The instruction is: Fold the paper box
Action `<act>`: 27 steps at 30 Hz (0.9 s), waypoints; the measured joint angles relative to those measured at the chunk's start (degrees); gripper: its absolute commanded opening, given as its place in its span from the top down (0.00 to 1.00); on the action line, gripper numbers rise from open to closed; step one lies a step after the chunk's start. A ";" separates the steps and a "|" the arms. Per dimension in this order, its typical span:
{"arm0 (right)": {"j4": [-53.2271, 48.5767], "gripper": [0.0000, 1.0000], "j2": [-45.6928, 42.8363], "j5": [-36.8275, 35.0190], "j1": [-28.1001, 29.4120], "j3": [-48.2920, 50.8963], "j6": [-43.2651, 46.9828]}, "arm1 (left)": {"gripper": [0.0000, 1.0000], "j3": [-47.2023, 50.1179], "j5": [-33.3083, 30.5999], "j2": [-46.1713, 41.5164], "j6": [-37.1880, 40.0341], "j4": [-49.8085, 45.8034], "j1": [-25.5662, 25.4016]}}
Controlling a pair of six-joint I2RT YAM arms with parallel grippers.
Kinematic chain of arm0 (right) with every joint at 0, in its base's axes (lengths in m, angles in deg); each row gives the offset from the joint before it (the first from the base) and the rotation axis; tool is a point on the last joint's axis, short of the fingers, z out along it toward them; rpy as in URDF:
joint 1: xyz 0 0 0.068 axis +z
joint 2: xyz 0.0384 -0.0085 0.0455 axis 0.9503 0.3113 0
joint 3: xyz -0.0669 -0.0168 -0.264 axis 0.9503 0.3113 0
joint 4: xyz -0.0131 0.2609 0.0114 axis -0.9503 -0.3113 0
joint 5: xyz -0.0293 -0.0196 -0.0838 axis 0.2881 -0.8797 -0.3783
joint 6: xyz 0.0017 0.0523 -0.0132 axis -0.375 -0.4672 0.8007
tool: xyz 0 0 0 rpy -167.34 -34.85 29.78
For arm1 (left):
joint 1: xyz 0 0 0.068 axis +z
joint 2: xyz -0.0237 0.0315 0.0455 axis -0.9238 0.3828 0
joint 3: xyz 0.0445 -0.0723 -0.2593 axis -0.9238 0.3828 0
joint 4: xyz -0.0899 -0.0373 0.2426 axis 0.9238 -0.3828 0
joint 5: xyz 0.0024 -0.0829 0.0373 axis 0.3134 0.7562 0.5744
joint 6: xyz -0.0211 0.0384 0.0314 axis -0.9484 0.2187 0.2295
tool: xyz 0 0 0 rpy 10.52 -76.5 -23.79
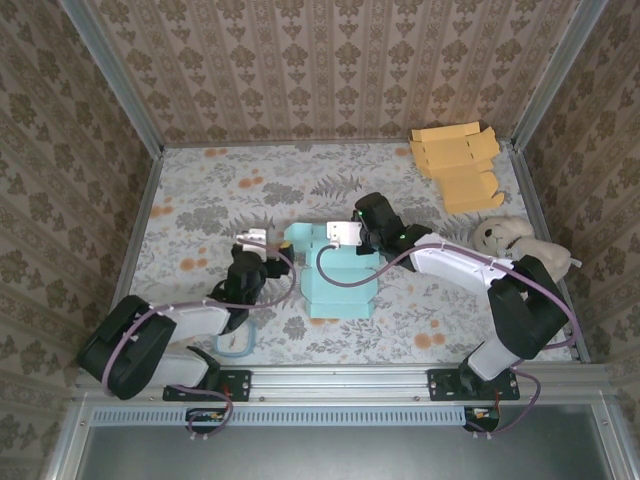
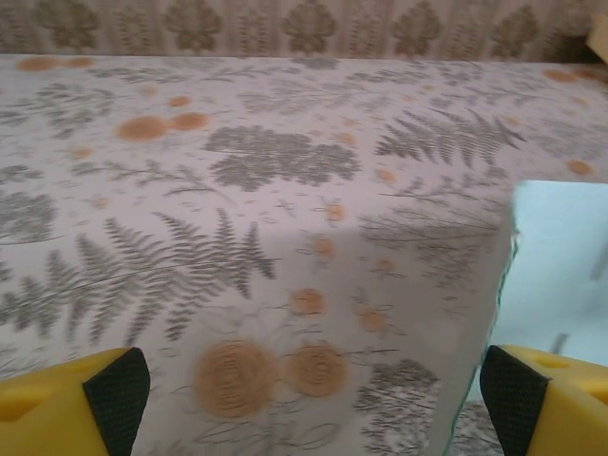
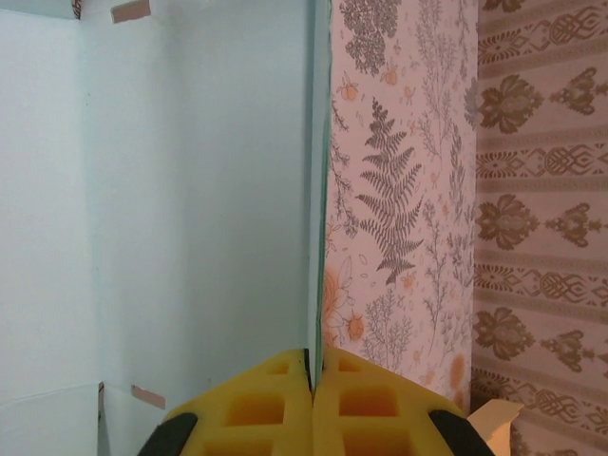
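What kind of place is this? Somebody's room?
Probably a robot work booth, not a real room: wallpapered panels in a metal frame box in a flowery table, with the left arm and right arm bolted along its near edge.

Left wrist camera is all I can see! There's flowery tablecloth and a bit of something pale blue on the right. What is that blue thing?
Observer: It's a light blue paper box, still mostly opened out flat.
Operator: Is my other arm touching it?
Observer: Yes. The right gripper is pinched shut on one edge of it.
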 measured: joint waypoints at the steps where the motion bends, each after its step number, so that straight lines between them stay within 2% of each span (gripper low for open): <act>1: -0.11 1.00 0.00 0.11 -0.09 0.00 -0.11 | 0.06 0.72 -0.59 -1.60 -0.44 -1.03 0.52; 5: -0.20 1.00 0.00 0.35 -0.09 0.00 -0.13 | 0.06 3.02 0.04 -7.28 -0.90 -2.99 1.44; 9: 0.26 1.00 0.00 0.37 -0.09 0.07 -0.11 | 0.06 4.94 5.95 -14.71 -0.17 -3.43 1.46; 12: 2.84 1.00 -0.31 0.59 -0.09 1.49 0.00 | 0.07 5.57 7.76 -18.12 0.35 -3.45 1.64; 19: 12.52 1.00 -4.90 2.95 0.15 9.97 1.84 | 0.11 6.34 15.06 -14.67 1.16 -2.71 3.37; 27: 16.20 1.00 -5.18 4.02 0.74 11.13 3.87 | 0.22 6.36 20.04 -11.30 1.79 -0.85 3.43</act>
